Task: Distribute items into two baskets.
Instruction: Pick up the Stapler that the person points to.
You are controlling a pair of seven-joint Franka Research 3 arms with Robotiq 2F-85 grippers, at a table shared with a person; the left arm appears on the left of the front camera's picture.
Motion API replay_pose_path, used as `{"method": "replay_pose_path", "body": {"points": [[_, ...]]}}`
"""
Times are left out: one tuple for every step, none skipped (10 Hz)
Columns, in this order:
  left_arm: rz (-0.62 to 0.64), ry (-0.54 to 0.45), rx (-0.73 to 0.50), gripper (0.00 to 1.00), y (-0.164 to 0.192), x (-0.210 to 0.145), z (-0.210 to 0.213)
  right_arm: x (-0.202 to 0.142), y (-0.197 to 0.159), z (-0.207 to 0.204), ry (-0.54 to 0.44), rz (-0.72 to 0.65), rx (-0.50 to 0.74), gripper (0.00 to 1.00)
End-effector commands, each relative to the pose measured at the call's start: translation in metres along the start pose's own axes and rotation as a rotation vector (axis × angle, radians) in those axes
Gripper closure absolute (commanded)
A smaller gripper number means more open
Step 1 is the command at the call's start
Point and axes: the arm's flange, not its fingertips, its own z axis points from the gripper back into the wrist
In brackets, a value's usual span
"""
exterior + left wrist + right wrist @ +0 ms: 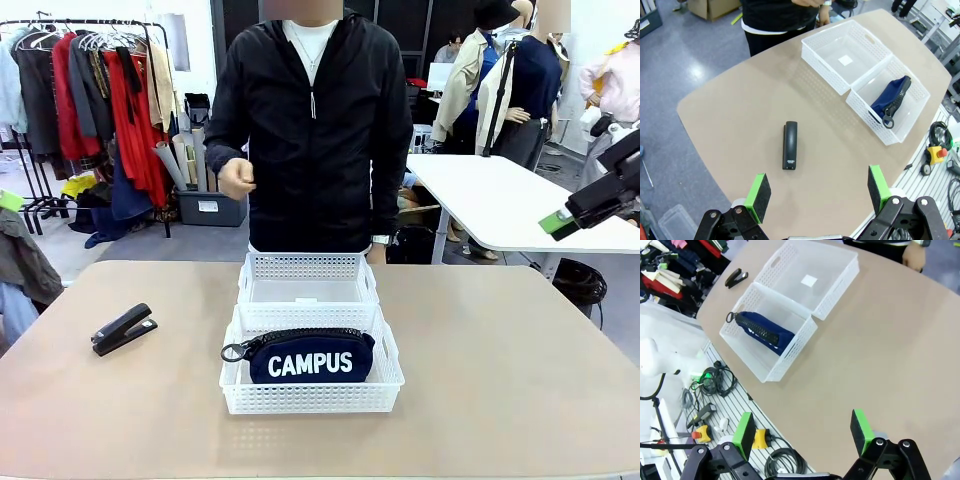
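Pouch (pixel 311 358) in near basket (pixel 312 398) — stapler (pixel 123 329) loose on table (pixel 500 380)

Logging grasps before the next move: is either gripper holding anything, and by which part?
Nothing held. Left gripper and right gripper have open, empty jaws.

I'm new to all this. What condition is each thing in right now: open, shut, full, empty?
near basket: holds the pouch.
far basket: empty.
pouch: zipped shut.
stapler: closed, on the table, outside both baskets.
left end effector: open, holding nothing.
right end effector: open, holding nothing.
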Motion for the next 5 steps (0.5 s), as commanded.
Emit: {"method": "replay_pose_path", "body": {"points": [[-0.002,-0.004,0.001,0.0,-0.0005,0.0003,0.0012,0.0004,0.0,-0.0002,0.0,-0.014,-0.002,0.0],[-0.002,-0.004,0.001,0.0,-0.0005,0.0003,0.0012,0.0004,0.0,-0.0002,0.0,-0.014,-0.002,0.0],[-0.002,-0.004,0.001,0.0,-0.0005,0.0003,0.0012,0.0004,0.0,-0.0002,0.0,-0.014,-0.002,0.0],[-0.002,-0.004,0.001,0.0,-0.0005,0.0003,0.0012,0.0004,0.0,-0.0002,0.0,-0.014,-0.002,0.0],[-0.002,-0.004,0.001,0.0,-0.0005,0.0003,0.0012,0.0004,0.0,-0.0002,0.0,-0.014,-0.002,0.0]]}}
